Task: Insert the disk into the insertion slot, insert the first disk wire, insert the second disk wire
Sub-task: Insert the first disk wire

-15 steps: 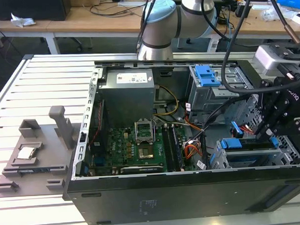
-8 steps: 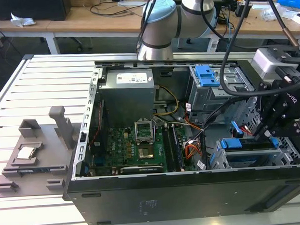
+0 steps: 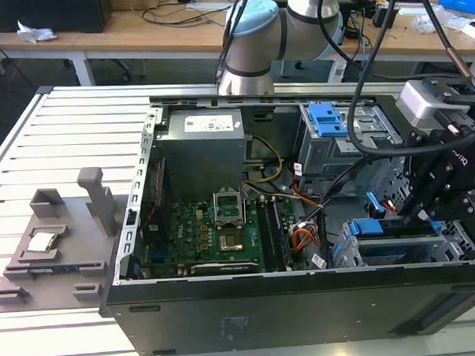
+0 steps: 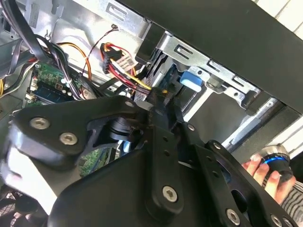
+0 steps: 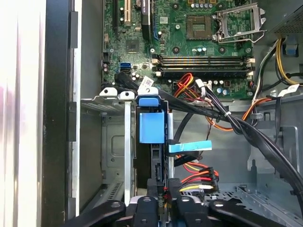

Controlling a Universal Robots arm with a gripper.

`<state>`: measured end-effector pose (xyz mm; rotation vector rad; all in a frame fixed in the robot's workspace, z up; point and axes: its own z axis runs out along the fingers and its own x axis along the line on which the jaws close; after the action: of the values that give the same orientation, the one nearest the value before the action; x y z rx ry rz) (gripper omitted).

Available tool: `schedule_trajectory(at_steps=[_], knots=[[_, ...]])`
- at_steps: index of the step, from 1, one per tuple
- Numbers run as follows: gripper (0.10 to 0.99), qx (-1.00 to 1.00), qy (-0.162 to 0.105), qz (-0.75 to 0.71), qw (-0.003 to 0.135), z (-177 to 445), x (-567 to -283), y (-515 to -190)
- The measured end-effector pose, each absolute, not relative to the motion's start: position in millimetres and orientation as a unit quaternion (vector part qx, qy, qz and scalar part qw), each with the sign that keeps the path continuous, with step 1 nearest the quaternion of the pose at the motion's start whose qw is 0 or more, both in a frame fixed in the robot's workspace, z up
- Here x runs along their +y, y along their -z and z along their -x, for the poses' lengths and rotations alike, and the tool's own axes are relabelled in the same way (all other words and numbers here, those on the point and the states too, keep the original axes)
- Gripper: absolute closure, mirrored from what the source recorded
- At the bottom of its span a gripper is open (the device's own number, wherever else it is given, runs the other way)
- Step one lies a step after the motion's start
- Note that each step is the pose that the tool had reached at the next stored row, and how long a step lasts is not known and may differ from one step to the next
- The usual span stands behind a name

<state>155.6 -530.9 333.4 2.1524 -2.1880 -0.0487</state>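
Gripper (image 5: 165,191): narrow, pinching the red-yellow-black disk wire (image 5: 199,178) at its plug.
Disk (image 5: 152,126): just ahead of it, seated in insertion slot (image 5: 113,146).

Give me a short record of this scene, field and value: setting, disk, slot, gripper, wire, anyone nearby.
setting: open computer case on a slatted table
disk: disk in blue carrier, seated in the insertion slot
slot: low grey cage, exterior view's right
gripper: gripper at the disk's end, apparently shut on a disk wire
wire: red, yellow, black leads
nearby: a person's hand beside the case
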Motion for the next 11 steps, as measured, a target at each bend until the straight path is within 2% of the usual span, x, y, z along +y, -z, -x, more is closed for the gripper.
schedule_trajectory(at_steps=[1, 4, 11], knots=[[0.843, -0.712, 0.016, -0.701, 0.036, -156, -531, -334], [0.843, -0.712, 0.015, -0.701, 0.037, -156, -531, -337], [0.843, -0.712, 0.015, -0.701, 0.036, -155, -530, -369]])
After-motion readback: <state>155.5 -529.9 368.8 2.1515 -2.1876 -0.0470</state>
